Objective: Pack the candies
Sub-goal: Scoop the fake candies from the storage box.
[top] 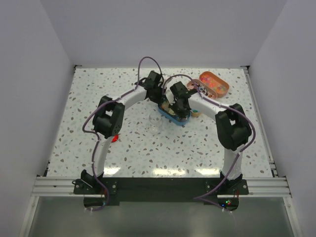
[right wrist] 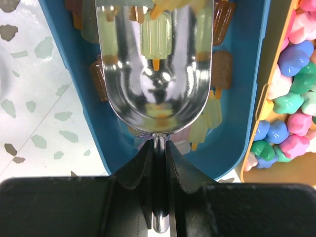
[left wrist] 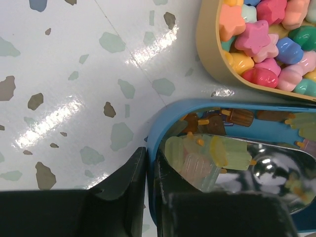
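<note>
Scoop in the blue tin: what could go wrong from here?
1. The right gripper pinches only the thin handle of the scoop; it could twist on lifting and spill the popsicle candies in it.
2. The left gripper clamps just the rim of the blue tin; a slip may let the tin shift.
3. The beige tin stands close beside; a swing might knock it.

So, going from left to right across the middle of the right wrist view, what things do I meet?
First the speckled table → blue tin, left wall → silver scoop holding a pale popsicle-shaped candy → tan tin, rim → pastel star-shaped candies.
</note>
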Motion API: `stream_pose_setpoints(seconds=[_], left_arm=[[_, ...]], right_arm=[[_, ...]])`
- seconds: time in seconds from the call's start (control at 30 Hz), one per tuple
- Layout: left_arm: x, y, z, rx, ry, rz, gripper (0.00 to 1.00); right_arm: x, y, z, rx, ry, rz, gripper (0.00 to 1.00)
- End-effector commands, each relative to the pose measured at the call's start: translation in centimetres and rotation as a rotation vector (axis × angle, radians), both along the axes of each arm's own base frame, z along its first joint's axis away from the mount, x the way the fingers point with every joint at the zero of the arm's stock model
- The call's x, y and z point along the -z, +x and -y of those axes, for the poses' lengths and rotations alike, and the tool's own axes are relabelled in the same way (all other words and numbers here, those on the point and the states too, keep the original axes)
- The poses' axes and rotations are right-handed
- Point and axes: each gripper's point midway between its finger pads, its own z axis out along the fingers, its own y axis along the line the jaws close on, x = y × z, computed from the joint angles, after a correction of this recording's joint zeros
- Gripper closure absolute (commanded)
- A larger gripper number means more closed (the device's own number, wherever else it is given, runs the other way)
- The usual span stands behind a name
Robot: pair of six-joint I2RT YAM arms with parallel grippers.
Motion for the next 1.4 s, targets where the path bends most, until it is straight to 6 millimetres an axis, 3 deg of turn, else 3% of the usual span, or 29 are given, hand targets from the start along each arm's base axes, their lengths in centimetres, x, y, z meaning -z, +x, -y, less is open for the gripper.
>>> stream_pose_setpoints(seconds=[0.0, 0.2, 0.37, 0.67, 0.9, 0.97, 1.03, 1.37], left_arm=[[-7.8, -0.3, 4.1, 0.047, -0.221, 0.077, 0.84], [-8.0, -0.5, 4.2, 0.044, -0.231, 0.075, 0.75], [-9.1, -0.5, 4.1, 0.041, -0.244, 0.100, 0.67], [-8.5, -0.5, 3.3, 0.003, -0.220, 0.081, 0.62], [-6.2, 0.1, 1.9, -0.072, -0.245, 0.015, 0.61], [-6.5, 0.4, 1.6, -0.086, -0.259, 0.015, 0.61], [-7.2, 0.6, 1.3, -0.104, -0.289, 0.015, 0.59], [-16.6, 1.0, -1.1, -0.129, -0.452, 0.130, 0.38]], right_arm=[[-0.9, 3.2, -3.0, 0.043, 0.151, 0.167, 1.00], [-2.9, 4.1, -4.1, 0.042, 0.216, 0.210, 1.00], [-2.4, 3.8, -4.1, 0.029, 0.210, 0.190, 1.00], [-1.8, 3.1, -3.0, 0.029, 0.189, 0.188, 1.00], [-1.8, 2.6, -1.7, 0.016, 0.150, 0.178, 1.00], [-1.9, 2.6, -1.5, 0.013, 0.147, 0.181, 1.00], [-2.3, 2.6, -1.4, 0.009, 0.153, 0.184, 1.00], [-3.0, 2.1, -1.1, -0.020, 0.158, 0.184, 1.00]])
